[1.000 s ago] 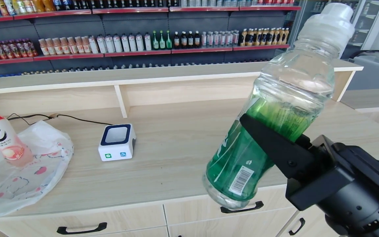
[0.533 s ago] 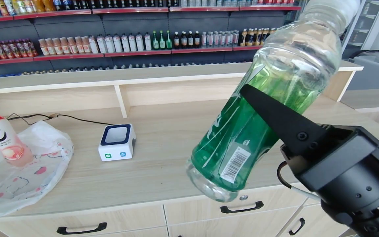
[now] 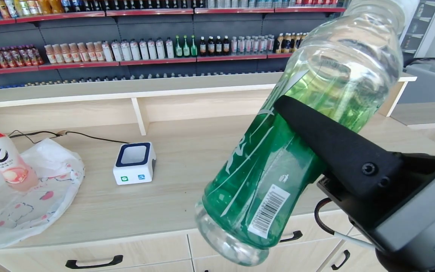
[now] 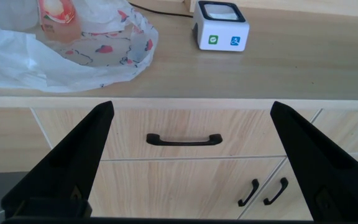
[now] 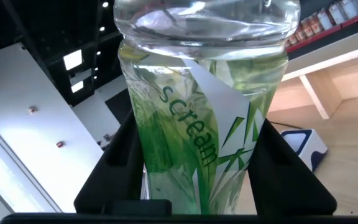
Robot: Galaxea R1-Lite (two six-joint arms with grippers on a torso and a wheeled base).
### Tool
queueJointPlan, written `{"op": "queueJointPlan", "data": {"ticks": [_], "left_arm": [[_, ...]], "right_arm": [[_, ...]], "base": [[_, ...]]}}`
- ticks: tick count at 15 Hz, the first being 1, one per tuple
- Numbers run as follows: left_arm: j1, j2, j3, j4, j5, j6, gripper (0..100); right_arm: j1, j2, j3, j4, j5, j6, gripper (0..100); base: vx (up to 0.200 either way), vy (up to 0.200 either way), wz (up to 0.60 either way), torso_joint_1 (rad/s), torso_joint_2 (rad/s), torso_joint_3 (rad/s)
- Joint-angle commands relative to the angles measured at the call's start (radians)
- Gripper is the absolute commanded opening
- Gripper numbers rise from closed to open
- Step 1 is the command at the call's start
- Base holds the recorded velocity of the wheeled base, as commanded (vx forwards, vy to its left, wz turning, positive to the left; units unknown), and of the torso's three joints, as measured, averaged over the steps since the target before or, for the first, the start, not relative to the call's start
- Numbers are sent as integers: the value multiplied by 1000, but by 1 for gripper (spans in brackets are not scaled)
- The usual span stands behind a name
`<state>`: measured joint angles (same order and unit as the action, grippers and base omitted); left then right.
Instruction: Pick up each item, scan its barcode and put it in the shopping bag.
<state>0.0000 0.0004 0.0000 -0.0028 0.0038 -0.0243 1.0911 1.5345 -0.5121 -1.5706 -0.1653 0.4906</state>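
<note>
While clamped between the two black fingers [image 5: 284, 162] of the right gripper [image 5: 201, 146], green bottle [image 3: 247, 166]: tilted, neck end high, clear base low, raised above the counter [image 3: 187, 189].
Barcode [image 3: 269, 210]: faces the head view, near the base, below the visible finger. The right wrist view gives instead both fingers pressed on opposite sides of the label.
Scanner [image 3: 133, 163]: on the counter, well to the right gripper's left.
Shopping bag [image 3: 32, 196]: farther left again, pink bottle [image 3: 4, 158] touching it.
Left gripper [image 4: 191, 118]: spread wide, empty, level with a drawer handle [image 4: 184, 139] under the counter edge.
</note>
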Motion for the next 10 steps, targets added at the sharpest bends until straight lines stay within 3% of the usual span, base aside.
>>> {"op": "queueJointPlan", "data": {"ticks": [1, 10], "left_arm": [[0, 1, 0, 0, 1, 0, 100], [0, 0, 0, 0, -1, 0, 100]], "right_arm": [[3, 23, -14, 0, -2, -3, 0], [3, 27, -29, 0, -29, 5, 0]], "base": [[0, 0, 0, 0, 0, 0], [0, 0, 0, 0, 0, 0]]}}
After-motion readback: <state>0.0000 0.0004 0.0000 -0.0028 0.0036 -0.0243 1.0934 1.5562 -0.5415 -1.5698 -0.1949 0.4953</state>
